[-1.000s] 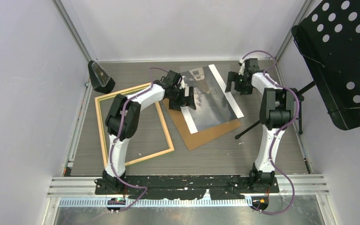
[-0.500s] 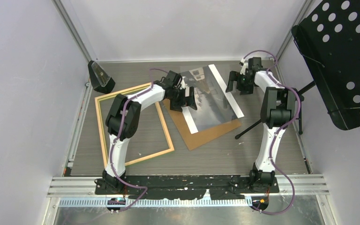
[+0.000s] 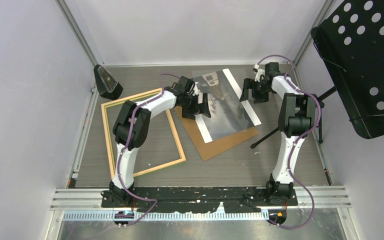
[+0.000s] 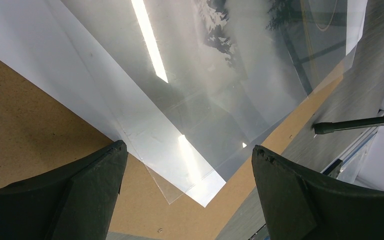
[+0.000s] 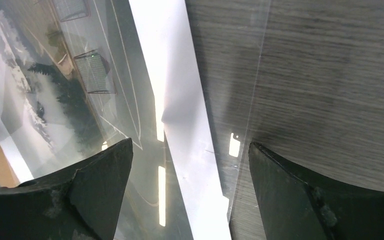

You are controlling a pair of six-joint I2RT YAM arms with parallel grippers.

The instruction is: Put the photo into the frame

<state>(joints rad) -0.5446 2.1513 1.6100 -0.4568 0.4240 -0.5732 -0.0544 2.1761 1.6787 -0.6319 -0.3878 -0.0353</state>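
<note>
Since a second ago only the right arm (image 3: 292,117) has shifted, its jaws edging slightly toward the near side of the surface (image 3: 220,172); the photo, frame and left arm (image 3: 145,107) lie as before.

The surface is grey wood-grain, closed in by pale walls with metal rails along its edges. A black perforated panel (image 3: 365,65) on a stand (image 3: 265,137) leans in from the right, and a small black object (image 3: 107,82) sits at the far left corner.

The frame (image 3: 160,166) lies flat on the left half, light wood side up, with the left arm crossing its far right corner. The photo (image 3: 225,102) lies outside it, toward the far middle of the surface, resting on a brown backing sheet (image 3: 220,142) whose near corner sticks out. A clear sheet (image 5: 230,75) lies over the photo and reaches past its right white band onto bare wood-grain.

The left jaws are spread wide above the middle of the photo's left edge, holding nothing. The right jaws are also spread, straddling the right white band and the clear sheet's edge. Whether either pair touches the sheets cannot be told.
</note>
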